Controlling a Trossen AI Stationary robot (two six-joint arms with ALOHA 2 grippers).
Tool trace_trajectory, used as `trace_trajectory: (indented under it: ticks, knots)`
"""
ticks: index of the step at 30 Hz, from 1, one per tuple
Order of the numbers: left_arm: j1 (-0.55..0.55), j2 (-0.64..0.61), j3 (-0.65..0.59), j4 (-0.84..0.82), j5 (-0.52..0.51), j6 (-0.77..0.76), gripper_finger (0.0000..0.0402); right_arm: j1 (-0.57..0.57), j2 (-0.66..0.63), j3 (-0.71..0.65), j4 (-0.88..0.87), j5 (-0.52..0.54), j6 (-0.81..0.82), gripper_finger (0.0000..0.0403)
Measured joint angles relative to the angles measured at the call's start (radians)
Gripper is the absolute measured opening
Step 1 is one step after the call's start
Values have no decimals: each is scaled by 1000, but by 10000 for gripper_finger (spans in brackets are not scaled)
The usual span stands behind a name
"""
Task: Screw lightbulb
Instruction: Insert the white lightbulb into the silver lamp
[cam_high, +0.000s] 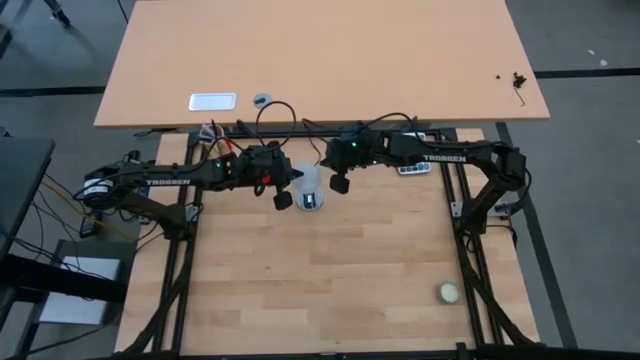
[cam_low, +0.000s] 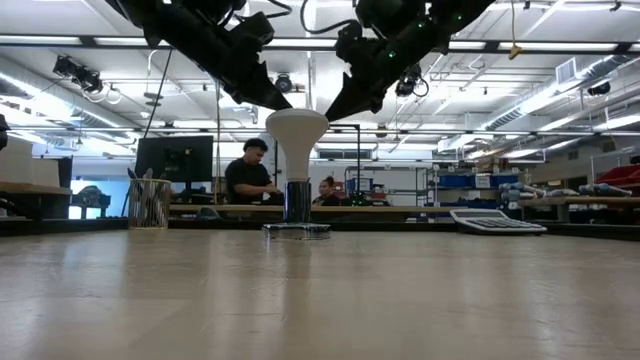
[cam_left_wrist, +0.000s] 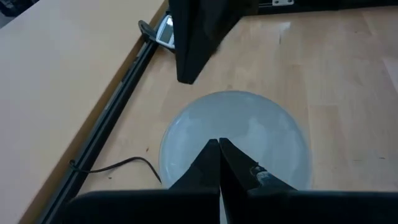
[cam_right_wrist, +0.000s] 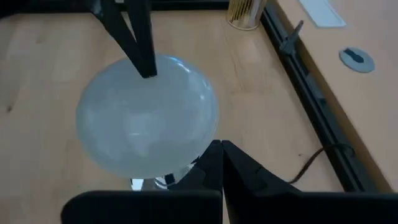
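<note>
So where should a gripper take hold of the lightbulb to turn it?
Probably on the lightbulb's wide dome, from above. It stands upright, narrow end down in the socket, so the dome is the exposed part. The shut left gripper and right gripper flank it.

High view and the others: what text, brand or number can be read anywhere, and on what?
"TROSSEN" on the left arm.
"TROSSEN" on the right arm.
The white card on the far table: marks too small to read.
The calculator in the low view: keys too blurred to read.
The lightbulb, between the left gripper and right gripper: no text shows.
</note>
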Motion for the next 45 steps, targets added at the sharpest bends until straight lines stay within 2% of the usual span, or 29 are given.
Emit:
trace_trajectory:
  ticks: [5,17,23,25,29,31,45]
  knots:
    - [0,0,0,1,2,0,0,0,20,0,22,-90,13,8]
    - [-1,0,0,1,9,0,0,23,5,3,-27,-114,18,9]
    - [-1,0,0,1,3,1,0,28,4,2,-54,-215,18,9]
    - [-1,0,-1,1,1,2,0,31,2,2,-54,-200,18,9]
    - [0,0,-1,2,-2,3,0,25,-3,2,-42,-7,21,9]
    - [0,0,0,3,-1,3,0,10,-3,1,-34,42,21,9]
    - [30,0,-2,25,6,20,0,-19,-3,1,-2,-24,25,9]
